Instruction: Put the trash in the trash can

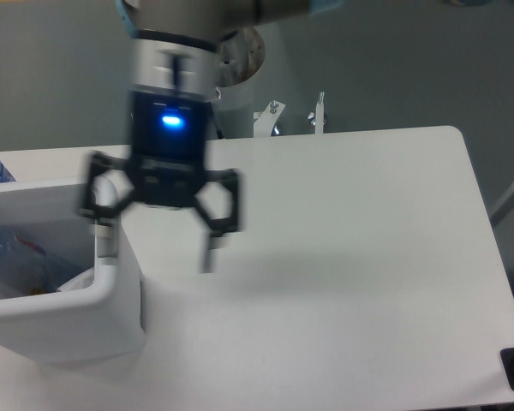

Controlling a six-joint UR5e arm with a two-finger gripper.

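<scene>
The pincer (158, 244) is seen spread wide and empty over the trash can's (86, 321) 3 o'clock rim, the bluish bottle (17, 265) lying inside, no trash left on the table (343, 257), so the task looks done.

Your pincer (158, 229) is smeared by motion blur; its fingers (209, 248) stand wide apart, but their tips and pads are too soft to read. Its left finger overlaps the trash can (77, 317) rim, hiding the side panel there. The trash can is cut off by the left edge of the picture. Inside it you see part of the bottle (13, 261), dim and bluish, and a whitish crumpled piece.
</scene>
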